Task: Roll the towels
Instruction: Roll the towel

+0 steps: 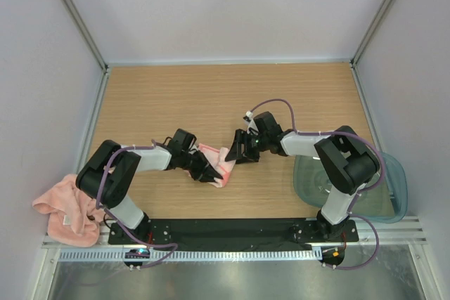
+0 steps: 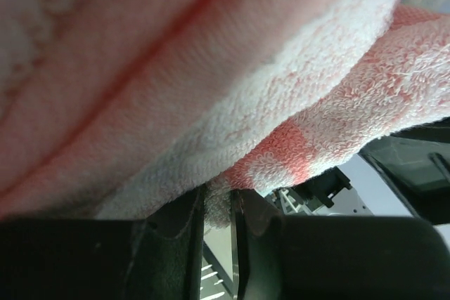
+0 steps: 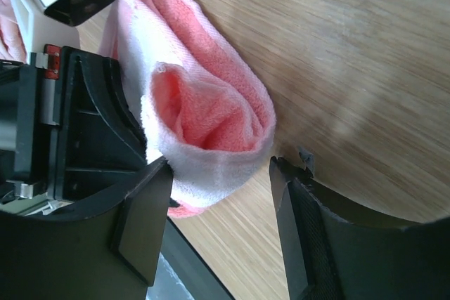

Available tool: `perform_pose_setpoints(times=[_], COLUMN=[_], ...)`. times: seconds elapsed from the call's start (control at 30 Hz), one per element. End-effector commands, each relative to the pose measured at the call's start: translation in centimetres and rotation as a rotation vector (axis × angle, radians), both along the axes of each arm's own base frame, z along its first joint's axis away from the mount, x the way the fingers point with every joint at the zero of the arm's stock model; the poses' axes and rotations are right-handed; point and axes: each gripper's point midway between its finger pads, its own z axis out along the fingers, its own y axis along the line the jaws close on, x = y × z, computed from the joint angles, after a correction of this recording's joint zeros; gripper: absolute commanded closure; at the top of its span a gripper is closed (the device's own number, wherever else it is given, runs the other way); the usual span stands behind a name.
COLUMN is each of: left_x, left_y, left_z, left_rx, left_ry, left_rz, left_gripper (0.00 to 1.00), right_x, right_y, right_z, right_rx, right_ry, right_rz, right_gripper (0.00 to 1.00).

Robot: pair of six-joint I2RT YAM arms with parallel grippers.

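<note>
The left gripper (image 2: 218,201) pinches a fold of the half-rolled towel (image 1: 223,166) mid-table, while the right gripper (image 3: 219,166) stands open-jawed around its rolled end, gripping nothing. With only that one pinch, the loose roll could well slump open. The second towel (image 1: 60,209) lies crumpled by the left arm's base and the tub (image 1: 394,194) sits under the right arm, neither obstructing.
</note>
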Motion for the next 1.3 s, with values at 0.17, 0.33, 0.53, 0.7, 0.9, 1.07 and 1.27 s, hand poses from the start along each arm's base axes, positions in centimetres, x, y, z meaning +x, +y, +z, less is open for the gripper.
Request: perform_pose_setpoints(times=[0.17, 0.33, 0.53, 0.7, 0.9, 1.07, 1.27], left_x=[-0.5, -0.2, -0.2, 0.0, -0.1, 0.1, 2.3], left_y=[1.7, 1.7, 2.3, 3.4, 5.0, 6.7, 8.8], left_z=[-1.7, -1.4, -1.3, -0.8, 0.2, 1.2, 4.5], left_rx=[0.022, 0.017, 0.068, 0.144, 0.249, 0.355, 0.605], left_ry=[0.067, 0.051, 0.022, -0.021, -0.064, -0.119, -0.366], left_rz=[0.043, 0.041, 0.017, 0.003, -0.038, -0.048, -0.141], left_gripper=[1.0, 1.0, 0.87, 0.62, 0.44, 0.43, 0.43], right_x=[-0.1, -0.4, -0.3, 0.1, 0.6, 0.9, 0.9], right_y=[2.1, 3.0, 2.9, 2.8, 2.9, 3.1, 3.1], right_z=[-1.2, -1.2, -1.2, -1.2, -0.9, -0.1, 0.7], right_rx=[0.039, 0.056, 0.03, -0.005, -0.022, -0.029, -0.057], right_ry=[-0.038, -0.047, -0.045, -0.045, -0.037, -0.036, -0.027], right_rz=[-0.004, 0.004, -0.004, -0.009, -0.016, -0.011, 0.003], right_gripper=[0.4, 0.47, 0.65, 0.68, 0.71, 0.72, 0.72])
